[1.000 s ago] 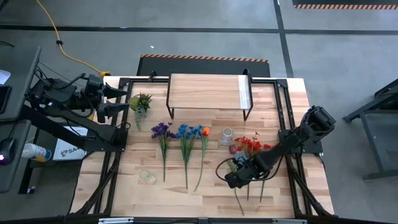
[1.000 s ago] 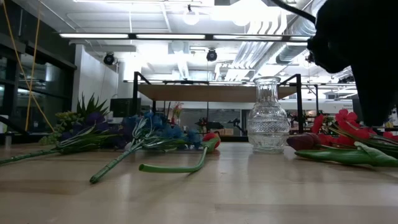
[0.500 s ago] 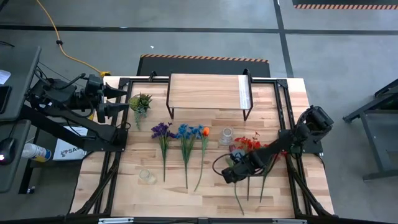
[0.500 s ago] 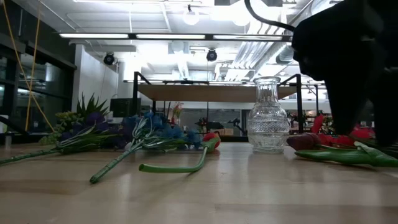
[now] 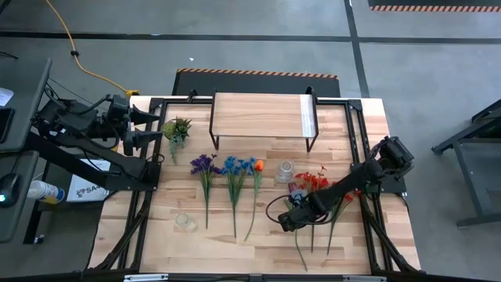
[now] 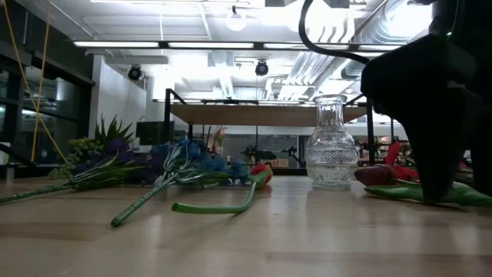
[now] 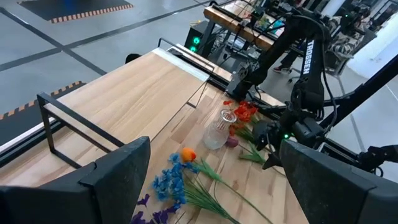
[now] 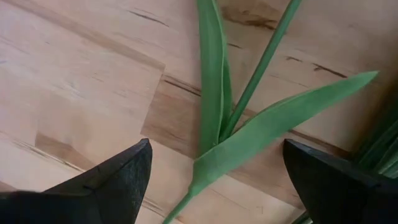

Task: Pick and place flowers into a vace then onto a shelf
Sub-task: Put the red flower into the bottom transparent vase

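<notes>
With its fingers spread over a dark pink tulip's stem (image 8: 245, 87) beside the glass vase (image 5: 286, 170), the right gripper (image 5: 286, 221) may pinch only a leaf (left gripper (image 5: 149, 126) idle, released).

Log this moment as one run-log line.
phase: reaching for flower | right gripper: open, low over a green stem among red flowers | left gripper: open, parked off table's left | vase: empty, upright

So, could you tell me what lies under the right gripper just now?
Under the open right gripper lies a green stem with long leaves of the dark pink tulip, on the bare wooden table. The blooms are outside the wrist view, and the arm covers part of the stems from above.
</notes>
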### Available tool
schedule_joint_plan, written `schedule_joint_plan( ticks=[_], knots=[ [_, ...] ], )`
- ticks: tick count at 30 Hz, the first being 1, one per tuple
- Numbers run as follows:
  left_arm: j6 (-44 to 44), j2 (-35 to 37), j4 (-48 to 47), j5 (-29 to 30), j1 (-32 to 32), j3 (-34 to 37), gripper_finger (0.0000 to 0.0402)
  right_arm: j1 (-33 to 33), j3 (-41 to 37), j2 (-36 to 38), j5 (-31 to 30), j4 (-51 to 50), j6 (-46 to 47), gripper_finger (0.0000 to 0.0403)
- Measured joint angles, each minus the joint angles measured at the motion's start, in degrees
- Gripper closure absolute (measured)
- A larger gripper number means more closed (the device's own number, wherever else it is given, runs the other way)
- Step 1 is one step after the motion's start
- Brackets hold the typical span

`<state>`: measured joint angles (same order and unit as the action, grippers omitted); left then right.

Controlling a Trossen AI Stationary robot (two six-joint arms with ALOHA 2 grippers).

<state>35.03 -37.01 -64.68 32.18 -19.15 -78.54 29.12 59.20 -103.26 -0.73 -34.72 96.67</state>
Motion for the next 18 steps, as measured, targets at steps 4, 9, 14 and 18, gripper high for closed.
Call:
schedule_joint_plan(
  ticks=[4,9,14,18],
  knots=[
    [-0.1,0.0,0.0,0.0,0.0,0.0,0.0012,0.0,0.0,-0.3,0.0,0.0,1.0,0.0056],
    [-0.2,0.0,-0.4,0.0,0.0,0.0,0.0011,0.0,-0.1,-0.4,0.0,-0.2,2.0,0.0076],
    [-0.2,0.0,-1.6,-0.1,0.0,0.0,0.0012,0.0,-0.1,-0.5,-0.4,-0.3,2.4,0.0096],
    [-0.2,0.0,-1.8,-0.4,0.0,0.0,0.0012,0.0,-0.2,-0.5,-0.4,-0.3,2.6,0.0106]
  ],
)
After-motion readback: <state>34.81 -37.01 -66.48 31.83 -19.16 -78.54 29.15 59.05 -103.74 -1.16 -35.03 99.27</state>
